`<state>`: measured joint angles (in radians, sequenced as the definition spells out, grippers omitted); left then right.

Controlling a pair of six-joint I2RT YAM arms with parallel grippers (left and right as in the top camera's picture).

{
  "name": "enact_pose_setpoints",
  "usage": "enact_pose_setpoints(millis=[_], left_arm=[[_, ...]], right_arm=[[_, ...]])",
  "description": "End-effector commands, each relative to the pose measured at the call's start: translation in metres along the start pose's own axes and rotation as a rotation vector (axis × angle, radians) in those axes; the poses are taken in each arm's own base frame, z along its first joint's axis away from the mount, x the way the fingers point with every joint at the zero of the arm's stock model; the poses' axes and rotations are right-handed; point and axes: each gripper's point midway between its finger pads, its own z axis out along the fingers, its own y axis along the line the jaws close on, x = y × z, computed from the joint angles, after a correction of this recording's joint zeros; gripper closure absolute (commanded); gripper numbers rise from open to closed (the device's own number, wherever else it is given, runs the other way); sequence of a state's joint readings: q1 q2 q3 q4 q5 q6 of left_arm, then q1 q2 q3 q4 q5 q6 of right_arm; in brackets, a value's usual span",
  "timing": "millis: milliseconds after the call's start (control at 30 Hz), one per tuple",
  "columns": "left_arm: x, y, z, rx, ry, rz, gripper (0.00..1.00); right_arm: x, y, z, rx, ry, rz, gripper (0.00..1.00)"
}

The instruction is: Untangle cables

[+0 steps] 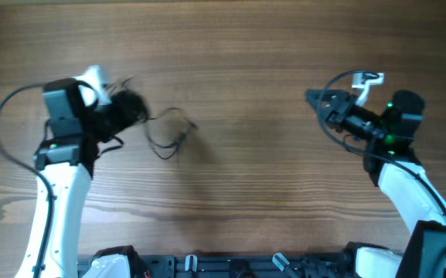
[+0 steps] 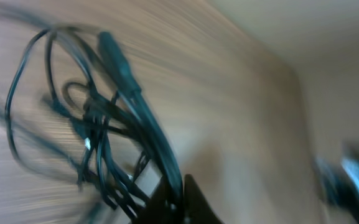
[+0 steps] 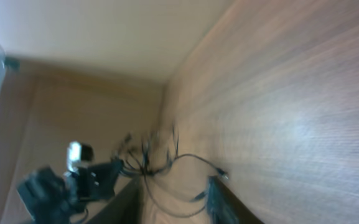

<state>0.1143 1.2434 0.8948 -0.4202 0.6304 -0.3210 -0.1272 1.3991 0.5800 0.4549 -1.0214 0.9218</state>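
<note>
The cables (image 1: 167,135) are thin black cords in a tangled bunch with loose loops trailing right above the wooden table. My left gripper (image 1: 128,108) is shut on the knotted end of the bunch. In the blurred left wrist view the cables (image 2: 95,121) fan out from the dark jaws (image 2: 180,200), which pinch several strands. My right gripper (image 1: 316,99) is far to the right, open and empty, pointing left toward the bunch. In the right wrist view its two fingers (image 3: 176,202) stand apart, and the cables (image 3: 167,158) lie far ahead.
The wooden table (image 1: 246,177) fills the overhead view. The left arm (image 3: 83,177) shows in the distance in the right wrist view. Thicker black arm wires (image 1: 2,123) arc beside the left arm, and others (image 1: 335,139) by the right arm.
</note>
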Motion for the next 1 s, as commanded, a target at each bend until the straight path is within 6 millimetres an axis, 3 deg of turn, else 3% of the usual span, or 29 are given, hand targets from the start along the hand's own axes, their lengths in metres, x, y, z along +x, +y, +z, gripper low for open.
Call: enact_pose_setpoints(millis=[0,33,67,167,233,300,400,533,633,800,967], left_arm=[[0.048,-0.091,-0.007,0.478,0.123,0.523,0.61],[0.049,-0.09,0.001,0.431,0.128,0.523,0.47],[0.049,-0.083,0.008,0.353,0.139,0.466,0.42],[0.042,-0.04,0.021,0.055,0.129,0.266,0.45],[0.037,-0.005,0.02,-0.151,0.09,0.036,0.41],[0.039,-0.008,0.022,-0.146,0.094,-0.025,0.34],[0.041,-0.018,0.035,-0.117,0.103,0.013,0.33],[0.048,-0.029,0.066,-0.073,0.127,0.065,0.33],[0.054,-0.024,0.092,-0.091,0.14,0.09,0.28],[0.05,-0.003,0.09,-0.207,0.115,0.081,0.26],[0.042,0.037,0.073,-0.437,0.058,-0.043,0.0]], right_arm=[[0.023,0.008,0.014,-0.031,0.088,-0.109,0.46],[0.026,0.009,0.016,-0.032,0.096,-0.114,0.43],[0.026,0.009,0.016,-0.033,0.096,-0.121,0.41],[0.026,0.009,0.016,-0.033,0.097,-0.127,0.34],[0.027,0.008,0.016,-0.03,0.099,-0.122,0.33],[0.027,0.004,0.016,-0.015,0.095,-0.137,0.32],[0.022,0.001,0.016,0.005,0.071,-0.168,0.3],[0.013,0.007,0.017,-0.003,0.043,-0.194,0.26],[-0.01,0.018,0.019,0.023,-0.011,-0.224,0.17],[-0.051,0.012,0.013,0.293,-0.051,-0.33,0.13],[-0.059,0.03,0.014,0.512,0.015,-0.58,0.08]])
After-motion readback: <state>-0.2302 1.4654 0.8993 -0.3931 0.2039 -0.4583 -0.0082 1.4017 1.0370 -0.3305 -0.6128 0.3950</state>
